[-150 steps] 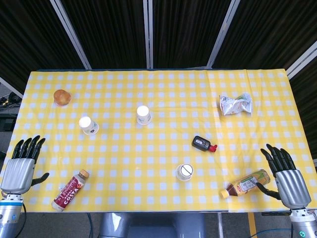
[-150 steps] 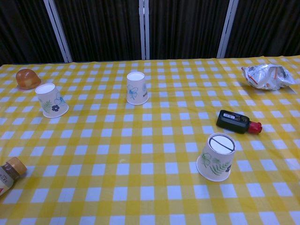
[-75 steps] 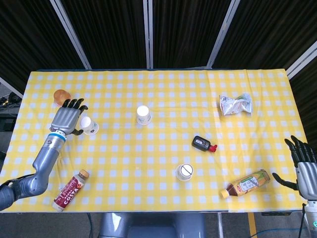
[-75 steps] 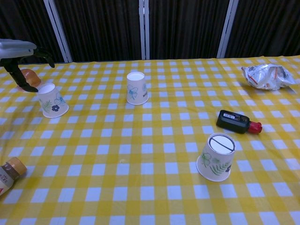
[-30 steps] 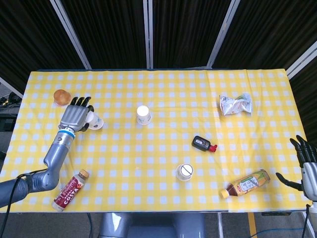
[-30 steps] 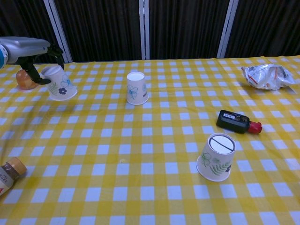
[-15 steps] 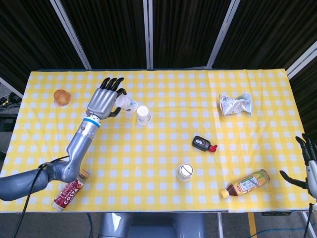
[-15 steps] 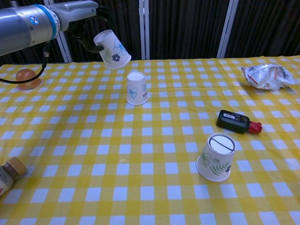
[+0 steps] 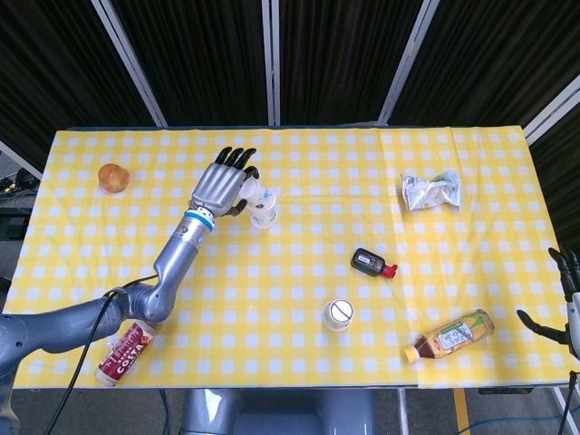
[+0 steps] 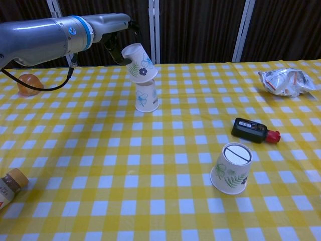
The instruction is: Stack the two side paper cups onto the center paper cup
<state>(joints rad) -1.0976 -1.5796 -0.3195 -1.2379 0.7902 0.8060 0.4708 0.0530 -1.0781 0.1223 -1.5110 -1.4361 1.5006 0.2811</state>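
My left hand (image 9: 223, 185) (image 10: 121, 36) grips an upturned paper cup with a flower print (image 10: 139, 62) (image 9: 254, 194), tilted, just above the center cup (image 10: 147, 97) (image 9: 264, 217), which stands upside down on the yellow checked cloth. Whether the two cups touch I cannot tell. A third upturned cup with a leaf print (image 10: 231, 168) (image 9: 337, 314) stands at the front right. My right hand (image 9: 569, 299) shows only at the right edge of the head view, fingers apart, holding nothing.
A black bottle with a red cap (image 9: 372, 263) lies right of center. A crumpled bag (image 9: 431, 190) sits at the back right, a green tea bottle (image 9: 451, 334) at the front right, a cocoa bottle (image 9: 129, 346) at the front left, an orange bun (image 9: 113, 177) at the back left.
My left hand has carried the flower cup from the left of the table up and rightward to just over the center cup. My right hand has drawn back toward the right edge.
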